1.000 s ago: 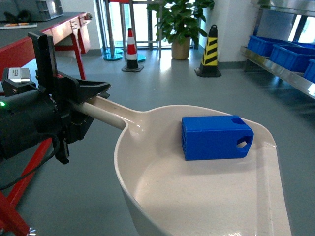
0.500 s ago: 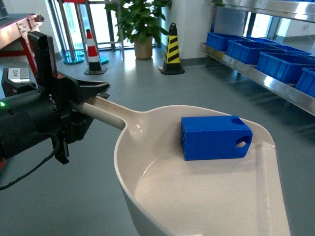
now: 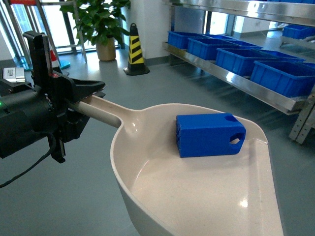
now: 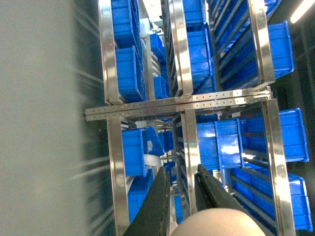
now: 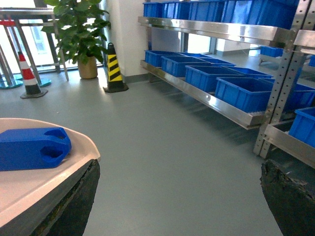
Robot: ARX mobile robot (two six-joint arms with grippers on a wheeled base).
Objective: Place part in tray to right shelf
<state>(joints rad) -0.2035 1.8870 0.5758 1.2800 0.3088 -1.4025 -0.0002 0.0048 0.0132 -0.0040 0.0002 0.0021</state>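
Swinging rightward, shelves of crates now fill upper right while the left claw [image 3: 86, 98] pinches the tray [image 3: 197, 196] handle; right claw's [image 5: 179, 196] spread; the loose part [image 3: 209, 135] could slide off.

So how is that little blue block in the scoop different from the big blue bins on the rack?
The block is small, closed on top and has slot holes; the bins are far bigger open-topped tubs. The block lies on its side in the beige scoop; the bins stand in a row on the steel rack. Both are bright blue plastic.
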